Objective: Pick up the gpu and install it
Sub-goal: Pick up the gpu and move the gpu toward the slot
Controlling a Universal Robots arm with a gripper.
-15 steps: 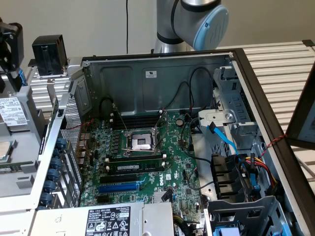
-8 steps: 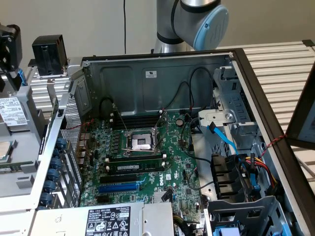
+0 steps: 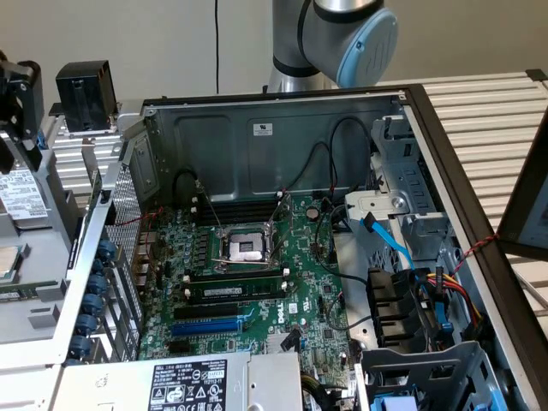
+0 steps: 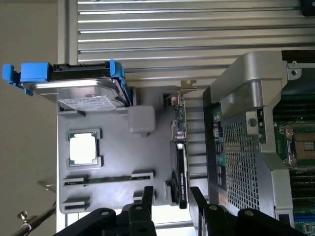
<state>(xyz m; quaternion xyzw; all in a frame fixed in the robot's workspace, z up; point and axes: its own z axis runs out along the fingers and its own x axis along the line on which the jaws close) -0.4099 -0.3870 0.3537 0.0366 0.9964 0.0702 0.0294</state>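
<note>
One gpu (image 4: 179, 169), a thin green board with a black boxy cooler, stands on edge in the grey moulded tray (image 4: 113, 164), beside the perforated metal case (image 4: 236, 162). The tray also bears one square silver CPU (image 4: 83, 148) and one blue-railed drive (image 4: 83, 93). The gripper (image 4: 171, 192) holds its two black fingers (image 4: 146, 197) part open, empty, near the gpu.

The motherboard (image 3: 317, 282) is lying in the open case (image 3: 257, 128), with the CPU socket (image 3: 247, 248) sitting near its middle. A tray (image 4: 123, 162) is lying just beside the case (on the exterior view's left). On the tray, the gpu (image 4: 180, 167) is standing on edge along the side nearest the case, with a processor chip (image 4: 83, 149) farther off. The gripper (image 4: 171, 199) is hanging near the gpu's end.
</note>
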